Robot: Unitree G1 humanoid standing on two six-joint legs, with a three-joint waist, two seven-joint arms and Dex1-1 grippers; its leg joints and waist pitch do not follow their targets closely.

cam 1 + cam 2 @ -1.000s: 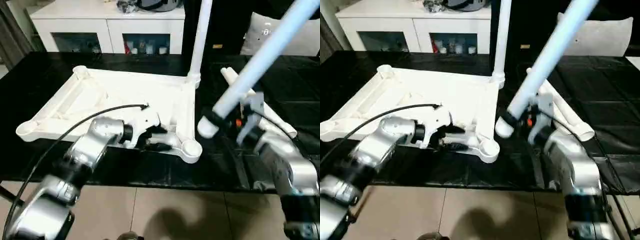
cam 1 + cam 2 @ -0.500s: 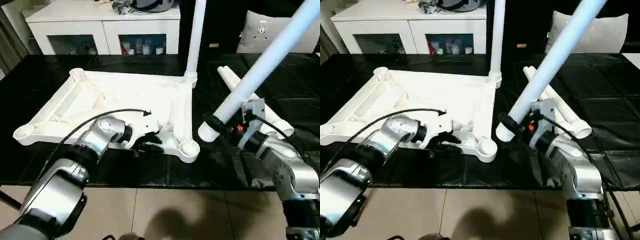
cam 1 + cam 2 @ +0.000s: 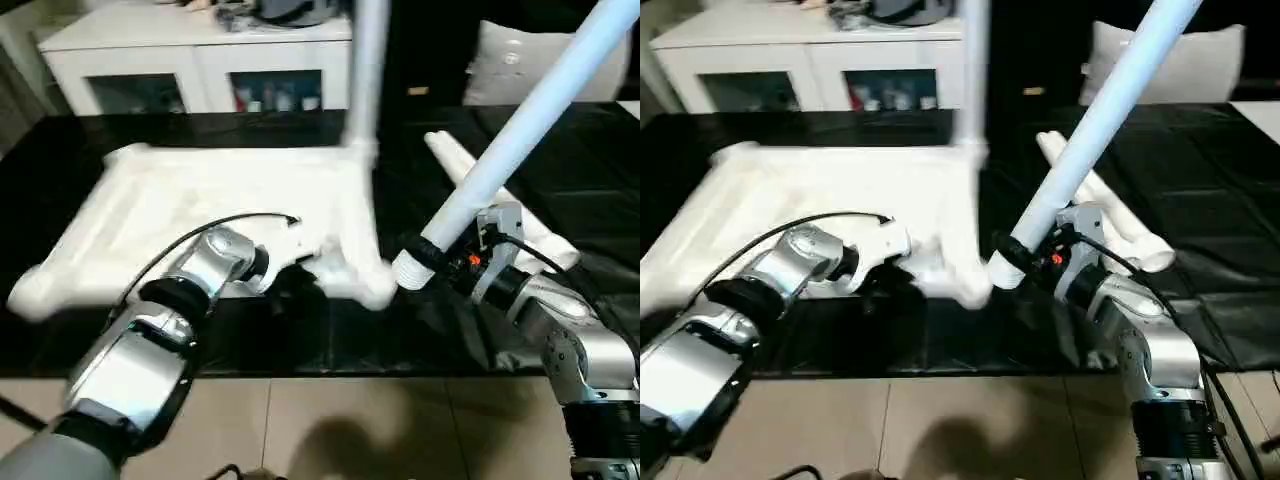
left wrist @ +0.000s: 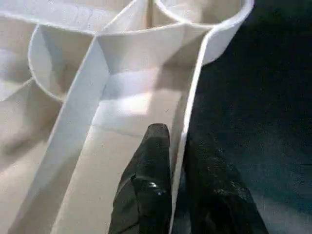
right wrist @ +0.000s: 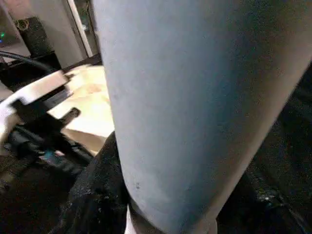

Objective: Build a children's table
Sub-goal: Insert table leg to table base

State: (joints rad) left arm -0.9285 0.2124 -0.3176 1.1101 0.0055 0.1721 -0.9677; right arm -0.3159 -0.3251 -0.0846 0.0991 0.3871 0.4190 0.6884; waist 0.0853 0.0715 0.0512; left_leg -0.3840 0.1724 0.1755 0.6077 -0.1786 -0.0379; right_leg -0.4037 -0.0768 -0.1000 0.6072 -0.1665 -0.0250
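The white table top [image 3: 200,200] lies upside down on the black table, ribs up. One leg [image 3: 365,70] stands upright in its far right corner socket. My left gripper [image 4: 175,139] is shut on the top's thin near rim, one black finger [image 4: 155,146] on each side, just short of the near right socket [image 4: 204,14]. My right gripper [image 3: 440,262] is shut on a second leg [image 3: 520,130], held tilted up to the right. That leg's lower end [image 3: 410,270] hangs right beside the near right socket [image 3: 375,290]. Two more legs [image 3: 1110,215] lie behind the right arm.
A white cabinet with glass doors [image 3: 200,60] stands behind the table and a grey cushion [image 3: 520,65] at the back right. The table's front edge [image 3: 300,365] runs just below my forearms, with tiled floor [image 3: 350,430] beneath.
My left gripper's fingers have closed from open onto the table top's near rim. The camera has shifted. The right arm still holds its leg tilted in much the same place.
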